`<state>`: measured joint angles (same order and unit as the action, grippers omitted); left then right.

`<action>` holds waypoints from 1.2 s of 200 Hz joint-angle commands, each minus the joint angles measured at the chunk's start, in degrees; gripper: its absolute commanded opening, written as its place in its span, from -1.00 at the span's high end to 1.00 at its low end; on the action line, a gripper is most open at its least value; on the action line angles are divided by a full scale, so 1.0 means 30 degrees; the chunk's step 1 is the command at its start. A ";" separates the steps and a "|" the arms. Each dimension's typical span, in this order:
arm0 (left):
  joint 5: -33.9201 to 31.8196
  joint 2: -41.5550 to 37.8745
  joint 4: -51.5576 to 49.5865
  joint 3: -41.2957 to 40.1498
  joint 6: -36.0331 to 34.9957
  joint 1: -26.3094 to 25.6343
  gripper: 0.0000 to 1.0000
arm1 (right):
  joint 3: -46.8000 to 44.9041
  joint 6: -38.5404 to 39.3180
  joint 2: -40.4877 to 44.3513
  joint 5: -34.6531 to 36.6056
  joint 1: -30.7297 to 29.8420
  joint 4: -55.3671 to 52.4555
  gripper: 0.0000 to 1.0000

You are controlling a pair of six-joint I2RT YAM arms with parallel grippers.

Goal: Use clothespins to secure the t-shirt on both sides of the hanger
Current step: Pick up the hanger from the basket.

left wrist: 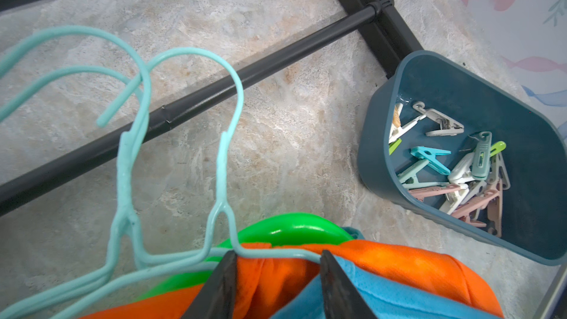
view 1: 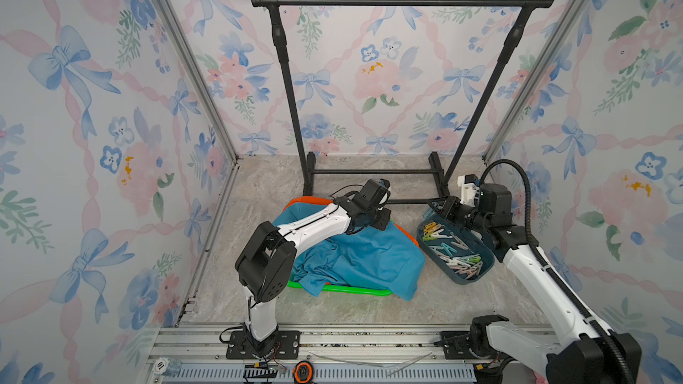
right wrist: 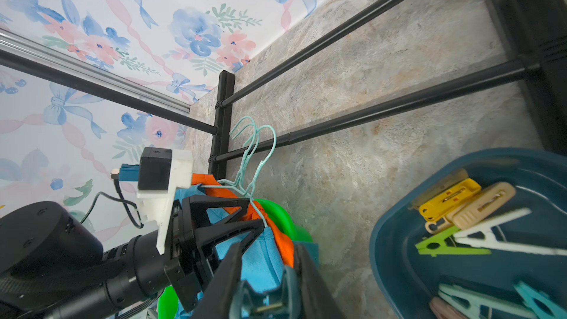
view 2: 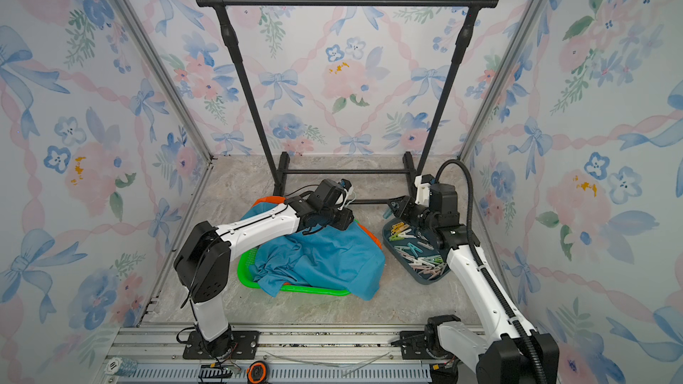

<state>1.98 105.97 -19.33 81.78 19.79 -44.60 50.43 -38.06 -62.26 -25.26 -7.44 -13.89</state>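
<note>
1. Right hand pinching a teal clothespin, far right by the bin.
2. Left hand half-spread over hanger and t-shirt, centre; grip unclear.
3. None clipped on yet, I'd say; both sides left.

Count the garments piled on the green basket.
2. A blue t-shirt lies on top, draped over the green basket. An orange garment lies under it, showing at the far edge. More could be hidden beneath.
</note>
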 commanded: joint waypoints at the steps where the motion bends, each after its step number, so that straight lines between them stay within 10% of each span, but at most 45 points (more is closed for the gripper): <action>1: 0.0022 -0.1308 0.0306 0.0257 0.0055 0.0170 0.09 | -0.0068 0.0317 0.0235 -0.0312 0.0203 -0.0132 0.41; 240: 0.1210 0.4790 -0.1232 0.5725 -0.1280 0.1652 0.45 | -0.0344 0.0532 0.0450 -0.0154 0.0159 -0.0395 0.41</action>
<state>4.62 119.15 -22.17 97.01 17.02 -39.70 50.09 -37.58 -62.08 -25.26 -7.44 -14.33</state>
